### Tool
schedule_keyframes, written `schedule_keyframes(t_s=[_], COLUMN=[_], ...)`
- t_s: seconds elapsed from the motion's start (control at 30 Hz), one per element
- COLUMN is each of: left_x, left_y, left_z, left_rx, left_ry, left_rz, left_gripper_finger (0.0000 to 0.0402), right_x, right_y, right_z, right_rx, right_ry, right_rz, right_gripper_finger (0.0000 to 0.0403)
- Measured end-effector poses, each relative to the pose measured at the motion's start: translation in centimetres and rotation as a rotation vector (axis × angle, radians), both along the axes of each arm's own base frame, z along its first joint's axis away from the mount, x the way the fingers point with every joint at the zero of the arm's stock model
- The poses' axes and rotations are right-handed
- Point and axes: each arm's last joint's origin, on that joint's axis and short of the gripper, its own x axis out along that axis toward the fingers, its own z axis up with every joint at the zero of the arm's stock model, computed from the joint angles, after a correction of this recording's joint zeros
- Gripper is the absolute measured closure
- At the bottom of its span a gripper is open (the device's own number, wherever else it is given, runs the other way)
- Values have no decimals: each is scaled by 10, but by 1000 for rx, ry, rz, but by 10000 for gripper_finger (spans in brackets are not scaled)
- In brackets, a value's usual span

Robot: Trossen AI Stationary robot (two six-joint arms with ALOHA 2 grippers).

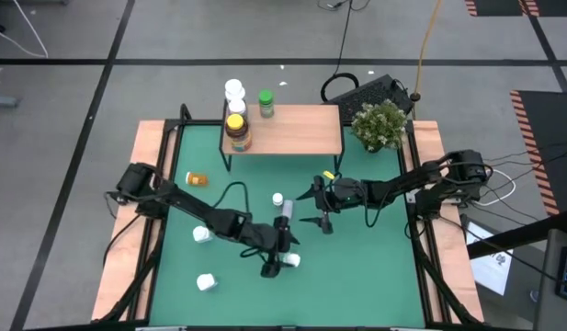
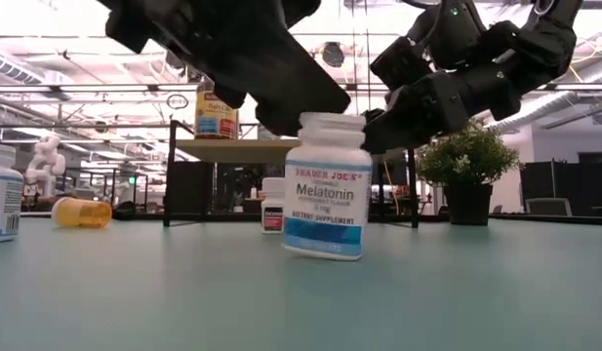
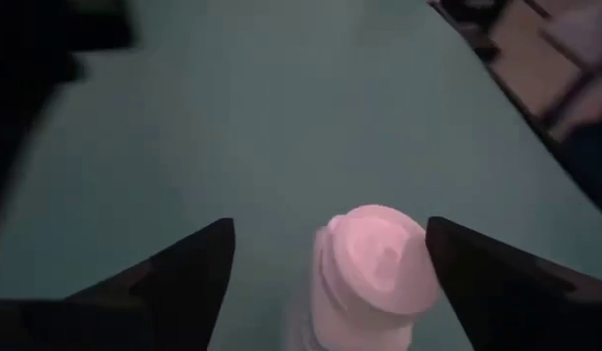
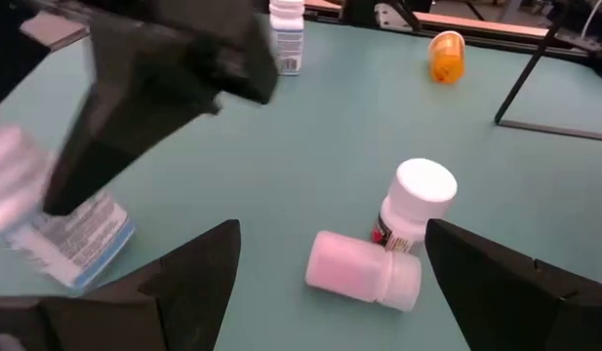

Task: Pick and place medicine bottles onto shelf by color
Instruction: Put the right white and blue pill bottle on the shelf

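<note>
A: Four medicine bottles sit on the low light-wood shelf with black metal legs [image 1: 292, 129]: two white ones [image 1: 234, 90] at its back-left corner, an amber-brown bottle with a yellow lid [image 1: 237, 131] in front of them, and a bottle with a green cap [image 1: 266, 103] beside them.

B: Rest of them?

A: On the green tabletop with wood edging [image 1: 375, 267]. An orange bottle [image 1: 198, 178] lies on its side left of the shelf. Small white ones sit at [image 1: 202, 235] and [image 1: 207, 282]. A white-capped bottle [image 4: 418, 205] stands mid-table with another white one [image 4: 364, 270] lying against its base.

B: Arms?

A: Left gripper [image 1: 276, 260] is low over the white Trader Joe's melatonin bottle [image 2: 327, 185], which stands upright near the table's front. Fingers spread wide, straddling its cap [image 3: 379, 258], not touching. Right gripper [image 1: 317, 208] hovers mid-table, also wide, empty, aimed at the pair of white bottles.

B: Room?

A: Green potted plant [image 1: 380, 124] at the table's back-right corner, grey floor with black tape lines, cables behind. The low view shows ceiling lights and ducting.
</note>
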Motion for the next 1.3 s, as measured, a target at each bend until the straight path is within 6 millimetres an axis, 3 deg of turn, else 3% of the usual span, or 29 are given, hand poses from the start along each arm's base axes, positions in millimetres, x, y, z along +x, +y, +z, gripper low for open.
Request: schedule_keyframes(t_s=[0.1,0.53,0.87,1.1,1.3], left_x=[0,-1,-38,-66,-78], left_y=[3,8,2,-5,-3], left_z=[-9,-4,43,69,78], left_rx=[27,70,224,309,335], left_ry=[87,123,142,105,111], left_rz=[-23,24,196,349,413], left_gripper_finger=[57,122,128,128,128], right_x=[0,0,-4,27,67], right_y=[0,0,28,48,60], right_z=[0,-1,-7,13,22], right_rx=[1,-3,-79,-246,-408], right_ry=[2,13,74,244,251], right_rz=[-1,2,329,499,631], right_gripper_finger=[85,85,85,85,85])
